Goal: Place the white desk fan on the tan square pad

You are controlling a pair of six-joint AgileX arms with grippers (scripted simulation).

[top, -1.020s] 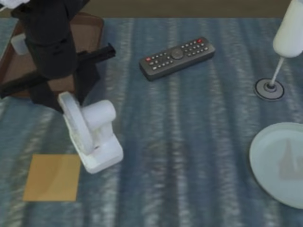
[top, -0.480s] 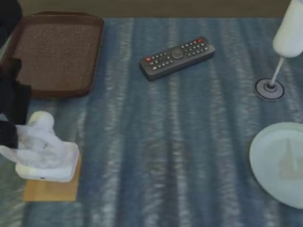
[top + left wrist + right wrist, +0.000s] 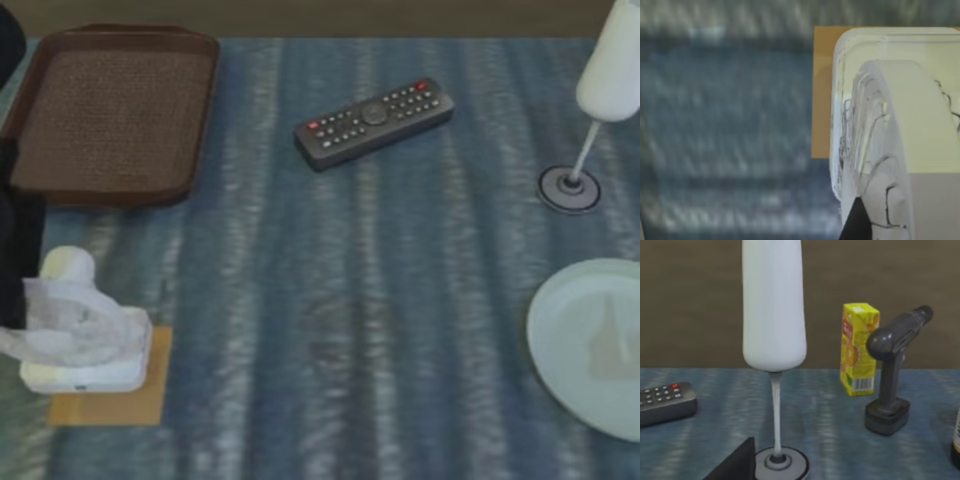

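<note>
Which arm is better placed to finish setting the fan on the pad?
Left: it is at the table's left edge beside the white desk fan, which overhangs the tan square pad. The right arm is far off.

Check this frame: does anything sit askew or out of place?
The white desk fan sits off-centre on the tan square pad: its base overhangs the pad's left and far edges, leaving bare tan at the right and near sides. The left arm is at the table's left edge beside it. Nothing is spilled or damaged.

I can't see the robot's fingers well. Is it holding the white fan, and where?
It cannot be told. The left gripper sits against the white desk fan by its grille, over the tan square pad, but the grip is hidden. The right arm holds nothing visible.
</note>
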